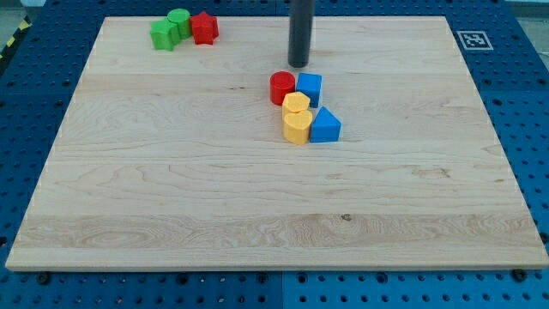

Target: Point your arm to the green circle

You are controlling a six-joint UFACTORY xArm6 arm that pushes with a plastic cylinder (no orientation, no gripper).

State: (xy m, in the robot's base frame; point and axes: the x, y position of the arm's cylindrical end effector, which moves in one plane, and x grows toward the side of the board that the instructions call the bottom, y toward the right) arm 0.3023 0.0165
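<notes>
The green circle [179, 20] is a round green block at the view's top left, between a green star-like block [163, 35] on its left and a red star-like block [204, 27] on its right. My tip [298, 64] rests on the board at the view's top centre, well to the right of the green circle. It stands just above a cluster of a red cylinder [281, 87], a blue cube [310, 87], two yellow blocks [297, 105] [297, 126] and a blue triangle [325, 125].
The wooden board [171, 189] lies on a blue perforated table. A black-and-white marker tag [472, 39] sits at the board's top right corner.
</notes>
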